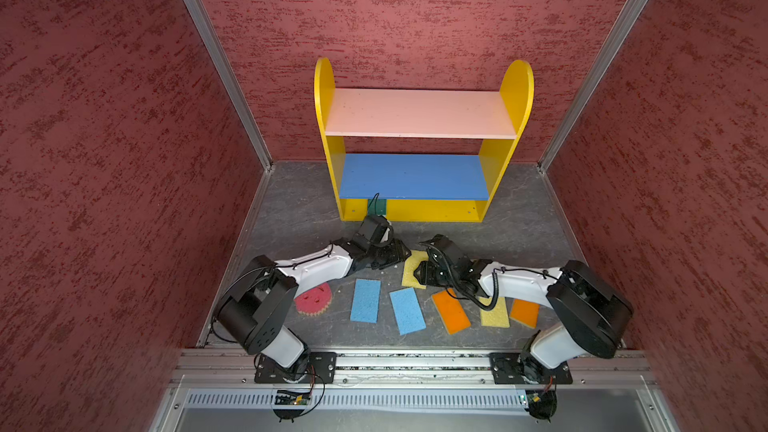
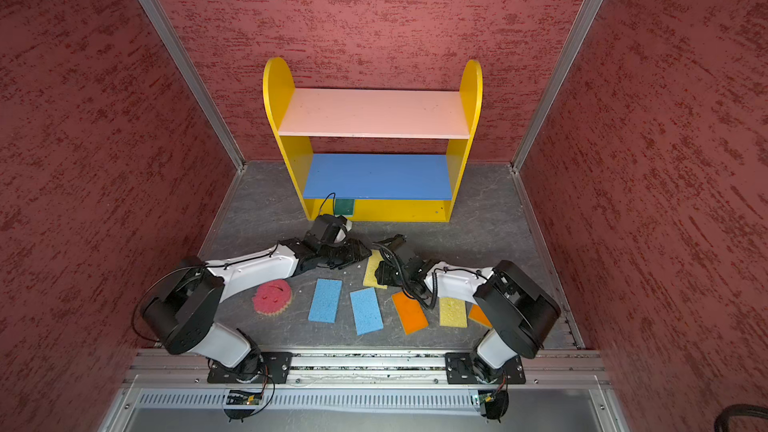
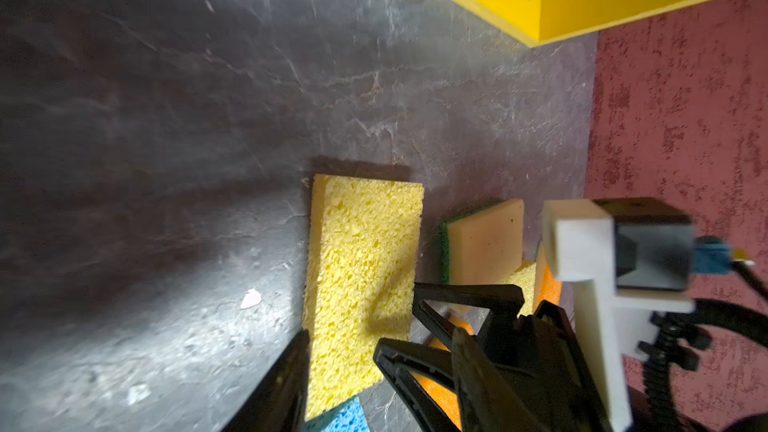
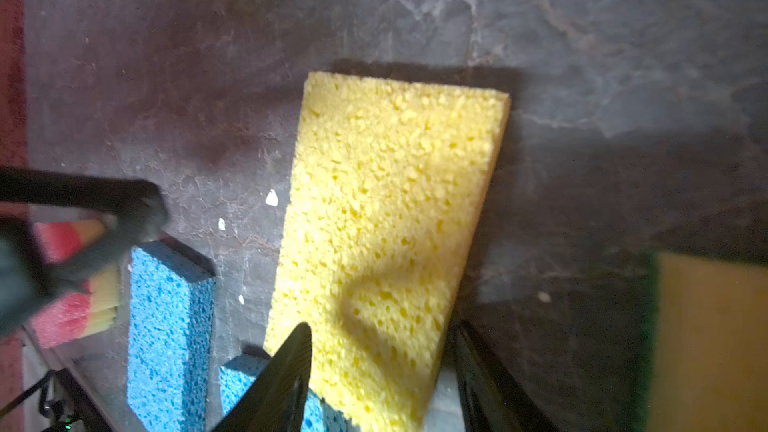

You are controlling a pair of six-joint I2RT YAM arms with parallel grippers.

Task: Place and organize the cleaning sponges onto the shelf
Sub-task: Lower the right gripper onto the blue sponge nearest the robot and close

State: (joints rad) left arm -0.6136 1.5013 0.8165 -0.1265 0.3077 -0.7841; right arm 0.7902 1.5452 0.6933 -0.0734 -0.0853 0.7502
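The shelf (image 1: 490, 168) stands at the back, with a green sponge (image 1: 378, 206) on its yellow base. On the floor lie a pink smiley sponge (image 1: 313, 299), two blue sponges (image 1: 365, 300), two orange sponges (image 1: 451, 311) and a yellow one (image 1: 494, 313). Another yellow sponge (image 4: 386, 209) lies in the middle with a gripper's shadow on it. My right gripper (image 4: 382, 351) is open with that sponge's end between its fingers. My left gripper (image 3: 382, 338) hangs open just beside, holding nothing. A green-backed sponge (image 3: 482, 243) lies by the right arm, hidden in both top views.
Red textured walls (image 1: 124, 160) close the cell on three sides. The two grippers' fingers nearly meet over the middle of the grey floor (image 1: 519, 234). White crumbs (image 4: 271, 198) lie near the yellow sponge. The pink top board (image 1: 415, 112) and blue middle board (image 1: 411, 176) carry nothing.
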